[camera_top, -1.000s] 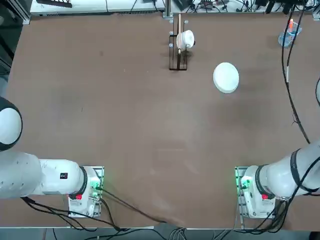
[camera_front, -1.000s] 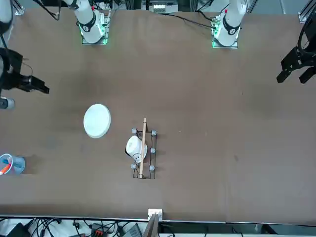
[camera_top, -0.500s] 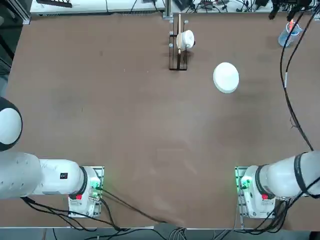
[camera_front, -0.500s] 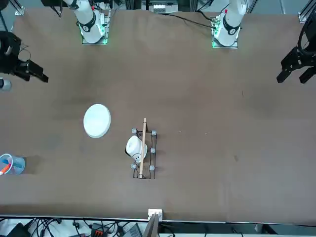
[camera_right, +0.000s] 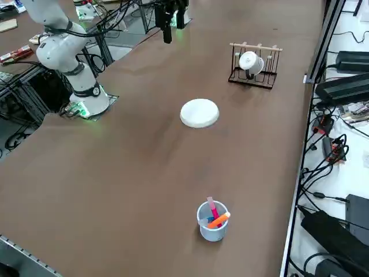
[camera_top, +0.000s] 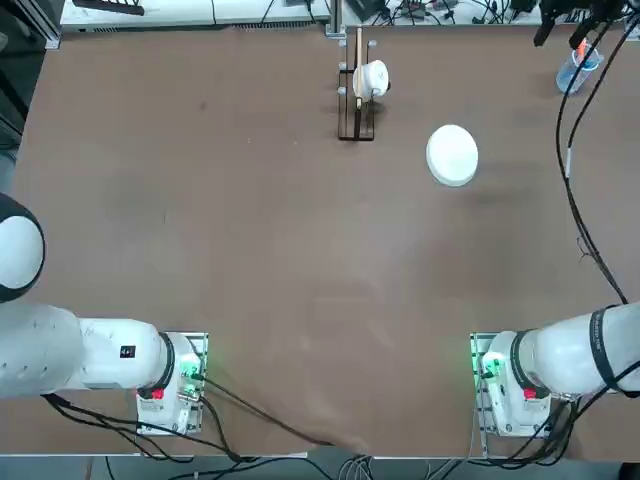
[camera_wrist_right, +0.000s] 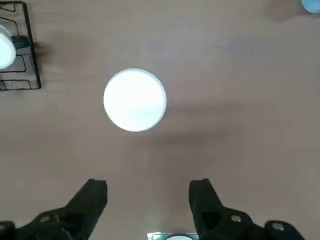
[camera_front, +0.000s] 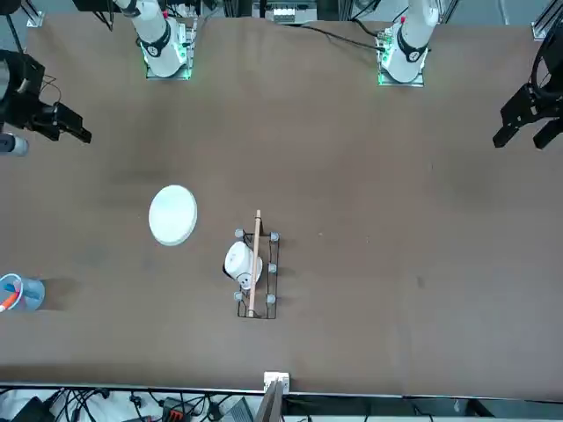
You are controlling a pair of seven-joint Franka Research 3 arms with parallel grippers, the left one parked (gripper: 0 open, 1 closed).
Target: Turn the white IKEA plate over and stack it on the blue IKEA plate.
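On the brown worktop (camera_top: 250, 230), the round white plastic plate (camera_top: 452, 154) appears to lie alone, with no blue plate beneath. Your right end effector (camera_wrist_right: 148, 192) hangs high above, spread wide and empty. Descend and you risk knocking the plate askew.

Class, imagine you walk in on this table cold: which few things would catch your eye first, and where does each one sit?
The white plate stands out, alone on the brown table toward its far right. Left of it, at the far edge, a black wire rack holds a white cup; a cup of markers sits at the far right corner. The right gripper hangs high above the plate, fingers open.
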